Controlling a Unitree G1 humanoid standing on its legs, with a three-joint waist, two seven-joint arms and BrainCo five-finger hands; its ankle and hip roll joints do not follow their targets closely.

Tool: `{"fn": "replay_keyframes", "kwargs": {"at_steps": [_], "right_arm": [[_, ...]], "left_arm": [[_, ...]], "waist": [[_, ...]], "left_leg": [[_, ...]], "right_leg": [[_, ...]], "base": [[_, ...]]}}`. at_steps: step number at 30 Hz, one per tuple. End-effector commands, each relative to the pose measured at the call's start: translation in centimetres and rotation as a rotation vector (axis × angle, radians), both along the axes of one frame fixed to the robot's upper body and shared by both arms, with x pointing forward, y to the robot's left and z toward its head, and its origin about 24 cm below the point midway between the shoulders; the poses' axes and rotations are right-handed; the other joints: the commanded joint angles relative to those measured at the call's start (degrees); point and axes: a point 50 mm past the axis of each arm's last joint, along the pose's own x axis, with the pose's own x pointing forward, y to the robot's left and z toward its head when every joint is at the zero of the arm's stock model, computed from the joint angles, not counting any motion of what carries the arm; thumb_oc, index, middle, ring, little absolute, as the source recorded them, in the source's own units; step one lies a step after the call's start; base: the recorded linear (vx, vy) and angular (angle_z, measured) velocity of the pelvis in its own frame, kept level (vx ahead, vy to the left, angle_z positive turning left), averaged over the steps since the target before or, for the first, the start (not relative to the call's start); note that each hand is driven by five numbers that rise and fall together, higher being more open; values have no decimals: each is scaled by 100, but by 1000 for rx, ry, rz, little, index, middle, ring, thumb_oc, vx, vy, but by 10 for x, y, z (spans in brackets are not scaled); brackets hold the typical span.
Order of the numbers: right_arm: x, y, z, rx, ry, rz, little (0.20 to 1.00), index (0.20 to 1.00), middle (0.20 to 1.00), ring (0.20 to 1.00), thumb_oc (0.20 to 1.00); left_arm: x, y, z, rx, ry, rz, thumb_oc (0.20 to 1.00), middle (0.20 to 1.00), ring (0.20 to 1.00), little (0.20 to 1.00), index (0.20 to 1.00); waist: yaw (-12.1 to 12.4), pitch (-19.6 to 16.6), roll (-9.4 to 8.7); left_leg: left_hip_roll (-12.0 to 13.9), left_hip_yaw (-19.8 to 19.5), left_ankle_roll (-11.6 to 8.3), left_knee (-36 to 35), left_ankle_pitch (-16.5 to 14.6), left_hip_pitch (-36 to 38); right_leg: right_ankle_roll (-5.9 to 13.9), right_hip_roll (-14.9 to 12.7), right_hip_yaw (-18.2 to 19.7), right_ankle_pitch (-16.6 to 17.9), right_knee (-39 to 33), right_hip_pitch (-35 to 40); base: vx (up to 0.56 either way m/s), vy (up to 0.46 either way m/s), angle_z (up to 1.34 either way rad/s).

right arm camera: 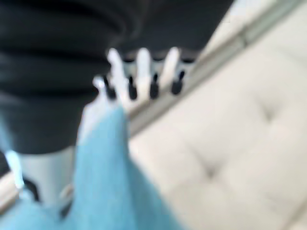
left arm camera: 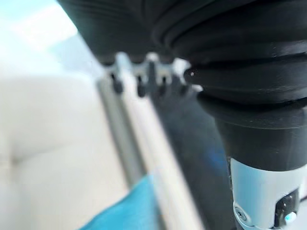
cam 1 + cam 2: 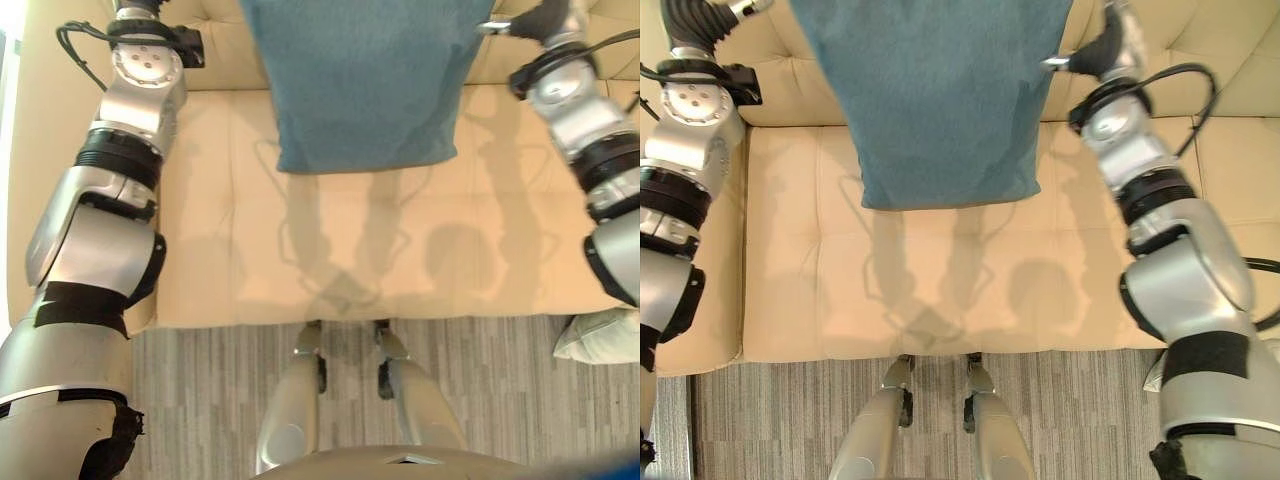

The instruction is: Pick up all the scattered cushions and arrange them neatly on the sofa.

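Observation:
A big blue cushion (image 3: pixel 365 80) rests on the back of the beige sofa seat (image 3: pixel 380 250), its lower edge on the cushioning. My right hand (image 1: pixel 141 72) is at the cushion's upper right edge, and the blue fabric (image 1: pixel 103 182) runs up to its fingertips and thumb, which are open. My left hand (image 2: pixel 144 79) is off to the cushion's left near the sofa's arm, fingers relaxed and holding nothing; a strip of the blue cushion (image 2: pixel 124 211) shows some way from it. A white cushion (image 3: pixel 602 335) lies on the floor by the sofa's front right corner.
The sofa's tufted backrest (image 3: pixel 1200 50) rises behind the cushion and its left armrest (image 3: pixel 40 150) runs along the side. Grey striped carpet (image 3: pixel 200 400) lies in front of the seat.

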Motion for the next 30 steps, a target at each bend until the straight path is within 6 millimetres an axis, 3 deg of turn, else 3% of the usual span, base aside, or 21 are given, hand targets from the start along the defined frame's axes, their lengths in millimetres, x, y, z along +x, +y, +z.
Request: {"fn": "replay_keyframes", "kwargs": {"at_steps": [1,2,4,5,6,7,8,9,15,17,18,20,21,22,23,27,28,30], "right_arm": [[-2,-3,-18,29,-7,57,1000,1000,1000,1000,1000],[-10,-13,-45,29,30,69,1000,1000,1000,1000,1000],[-17,-18,-62,29,52,89,1000,1000,1000,1000,1000],[-24,-22,-76,57,57,108,1000,1000,1000,1000,1000],[-38,-31,-113,98,119,123,1000,1000,1000,1000,1000],[-45,-38,-129,133,148,118,1000,1000,1000,1000,1000],[-46,-38,-131,133,153,117,1000,1000,1000,1000,1000],[-62,-42,-171,209,241,138,1000,1000,1000,1000,1000],[-114,-47,-278,418,518,130,1000,1000,1000,1000,1000],[-129,-49,-304,455,598,78,1000,1000,1000,1000,1000],[-130,-48,-305,455,599,78,1000,1000,1000,1000,1000],[-161,-48,-357,519,793,0,1000,1000,1000,1000,1000],[-161,-48,-358,519,793,0,1000,1000,1000,1000,1000],[-187,-41,-392,550,941,-42,1000,1000,1000,1000,1000],[-199,-41,-405,521,1019,-66,1000,1000,1000,1000,1000],[-230,-36,-437,528,1201,-118,1000,1000,1000,1000,1000],[-257,-36,-458,540,1344,-191,1000,1000,1000,1000,1000],[-261,-38,-461,535,1369,-208,1000,1000,1000,1000,1000]], "left_arm": [[-10,-3,-10,27,-83,-71,1000,1000,1000,1000,1000],[-20,0,-38,26,-60,-108,1000,1000,1000,1000,1000],[-28,1,-56,37,-40,-135,1000,1000,1000,1000,1000],[-34,5,-73,16,-17,-134,1000,1000,1000,1000,1000],[-46,8,-109,-10,54,-177,1000,1000,1000,1000,1000],[-53,9,-123,-48,72,-188,1000,1000,1000,1000,1000],[-54,9,-125,-48,77,-189,1000,1000,1000,1000,1000],[-65,11,-160,-103,170,-221,1000,1000,1000,1000,1000],[-107,17,-278,-340,528,-262,1000,1000,1000,1000,1000],[-122,21,-311,-396,644,-211,1000,1000,1000,1000,1000],[-122,21,-311,-396,645,-211,1000,1000,1000,1000,1000],[-160,23,-377,-421,924,-101,1000,1000,1000,1000,1000],[-160,23,-377,-421,923,-101,1000,1000,1000,1000,1000],[-188,20,-421,-424,1148,-32,1000,1000,1000,1000,1000],[-201,19,-438,-393,1252,-11,1000,1000,1000,1000,1000],[-230,15,-470,-363,1470,37,1000,1000,1000,1000,1000],[-244,16,-482,-335,1578,65,1000,1000,1000,1000,1000],[-246,16,-484,-338,1593,74,1000,1000,1000,1000,1000]], "waist": [[131,-252,-46],[129,-283,-62],[121,-321,-76],[113,-343,-83],[70,-390,-86],[74,-425,-92],[77,-436,-92],[49,-481,-82],[-31,-723,-71],[-50,-819,-55],[-49,-817,-56],[-75,-932,-36],[-75,-924,-35],[-123,-965,-16],[-152,-949,-17],[-264,-882,-35],[-299,-912,-145],[-261,-895,-245]], "left_leg": [[41,200,-192,86,-774,585],[49,214,-187,83,-830,753],[60,226,-183,72,-869,878],[58,230,-184,69,-889,962],[66,234,-180,39,-936,1155],[69,247,-187,19,-949,1244],[70,246,-188,17,-954,1262],[68,240,-189,12,-976,1399],[103,241,-211,12,-1040,1886],[130,254,-219,12,-1046,2007],[131,254,-220,12,-1049,2017],[190,255,-243,12,-1034,2274],[191,255,-243,12,-1035,2284],[246,246,-262,12,-1009,2457],[286,227,-283,12,-984,2523],[400,156,-400,33,-802,2590],[357,197,-371,443,-938,2488],[128,-80,-317,1065,-1289,2423]], "right_leg": [[791,-414,-126,195,-54,231],[780,-418,-145,138,-54,385],[785,-420,-149,101,-54,497],[782,-423,-166,71,-54,576],[789,-413,-178,8,-54,733],[788,-410,-199,-28,-54,820],[788,-409,-201,-33,-54,838],[793,-400,-238,-81,-54,987],[750,-330,-313,-235,-54,1479],[739,-317,-318,-267,-54,1608],[739,-317,-318,-270,-54,1618],[685,-259,-323,-320,-54,1890],[685,-258,-323,-322,-54,1900],[605,-196,-295,-393,-54,2121],[573,-166,-288,-449,8,2195],[455,-19,-240,-559,60,2361],[440,-30,-217,-483,-50,2379],[430,-115,-139,-377,-39,2251]], "base": [[47,-15,25],[77,-19,21],[59,-10,8],[79,-10,1],[97,-18,-2],[76,-13,-5],[62,-28,-6],[54,-40,-6],[51,-46,-3],[23,-34,-2],[11,-50,-8],[-9,-78,-8],[-65,-115,1],[-71,-113,3],[-87,-141,9],[-136,-121,19],[-311,-123,9],[-228,-48,5]]}}
